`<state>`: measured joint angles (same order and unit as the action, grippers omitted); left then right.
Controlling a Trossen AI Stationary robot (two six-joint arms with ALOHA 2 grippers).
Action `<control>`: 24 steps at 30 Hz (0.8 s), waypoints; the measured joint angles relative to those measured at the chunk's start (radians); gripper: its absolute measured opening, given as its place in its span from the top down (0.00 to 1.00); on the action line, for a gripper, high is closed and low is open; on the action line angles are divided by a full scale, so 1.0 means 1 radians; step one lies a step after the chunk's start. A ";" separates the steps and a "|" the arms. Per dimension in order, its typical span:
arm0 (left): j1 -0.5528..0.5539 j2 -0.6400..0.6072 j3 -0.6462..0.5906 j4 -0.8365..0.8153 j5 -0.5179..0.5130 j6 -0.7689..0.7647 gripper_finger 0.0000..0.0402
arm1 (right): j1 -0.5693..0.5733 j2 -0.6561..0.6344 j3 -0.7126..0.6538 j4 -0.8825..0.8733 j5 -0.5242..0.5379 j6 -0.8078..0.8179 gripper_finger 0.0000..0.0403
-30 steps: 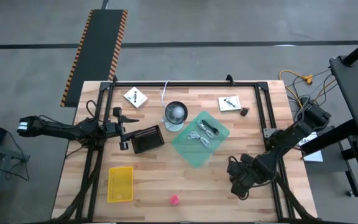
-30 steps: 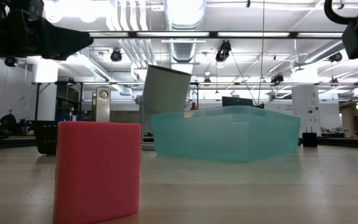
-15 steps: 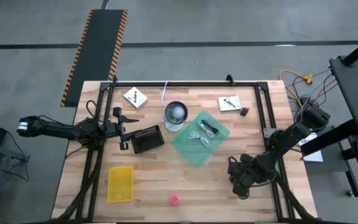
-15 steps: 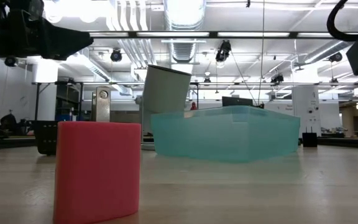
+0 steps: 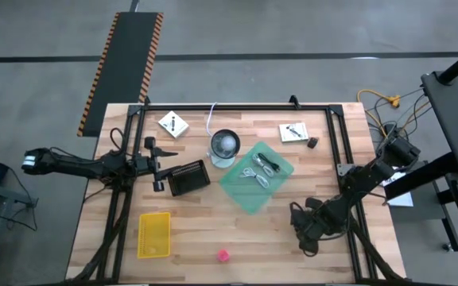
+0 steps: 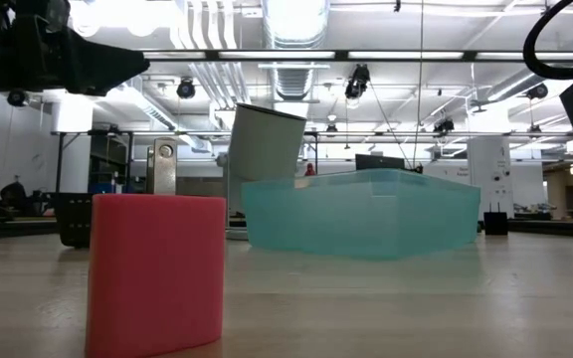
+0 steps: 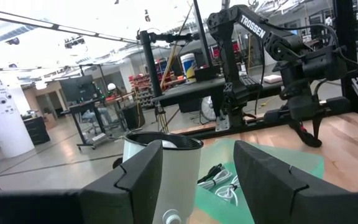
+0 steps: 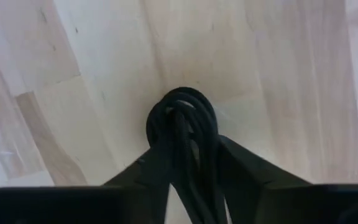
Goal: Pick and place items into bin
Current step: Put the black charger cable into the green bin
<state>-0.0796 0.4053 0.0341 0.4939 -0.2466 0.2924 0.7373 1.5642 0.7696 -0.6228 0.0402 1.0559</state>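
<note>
My right gripper (image 5: pixel 303 228) is over the table's near right part, closing on a dark thin coiled cable (image 8: pixel 182 121), pointing down at the wood. My left gripper (image 5: pixel 160 170) is open and empty at the table's left, raised, beside a black mesh basket (image 5: pixel 188 178); its fingers (image 7: pixel 138 177) frame the cup (image 7: pixel 163 171). The teal bin (image 5: pixel 255 178) at mid-table holds white coiled cables (image 5: pixel 262 167). Two white square packets (image 5: pixel 172 124) (image 5: pixel 294 132) lie flat at the far side. A tiny pink object (image 5: pixel 223 255) stands near the front edge and looms large in the low view (image 6: pixel 155 273). My right gripper is closing on the dark cable's coil between its two fingers (image 8: pixel 241 168), coming from above and pointing down. The coil's looped end (image 8: pixel 182 102) sticks out past the fingertips toward the table. I cannot tell whether it touches the wood.
The round clear-grey cup (image 5: pixel 224 147) stands just left of the bin. A yellow mesh piece (image 5: pixel 154 234) lies at the near left. A small dark object (image 5: pixel 312 143) lies by the right packet. A black frame (image 5: pixel 237 107) runs round the table. Bare wood lies between bin and front edge.
My right arm has come down a little, and its gripper is closing on the dark cable. Nothing else has moved.
</note>
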 joint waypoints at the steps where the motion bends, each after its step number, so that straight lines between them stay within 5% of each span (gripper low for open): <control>1: 0.000 0.000 0.000 0.000 0.000 0.000 0.55 | 0.000 0.000 0.000 0.002 0.000 -0.010 0.78; 6: 0.000 0.000 0.000 0.000 0.000 0.000 0.55 | 0.000 -0.003 -0.001 0.000 0.000 -0.022 0.95; 15: 0.000 0.000 0.000 -0.001 0.000 0.000 0.55 | 0.000 -0.004 0.014 0.007 0.015 -0.033 0.96; 24: 0.000 0.000 0.000 -0.001 0.000 0.000 0.55 | -0.003 -0.006 0.110 -0.002 0.161 -0.168 0.97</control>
<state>-0.0799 0.4053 0.0341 0.4927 -0.2466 0.2924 0.7340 1.5587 0.8797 -0.6246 0.2015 0.8877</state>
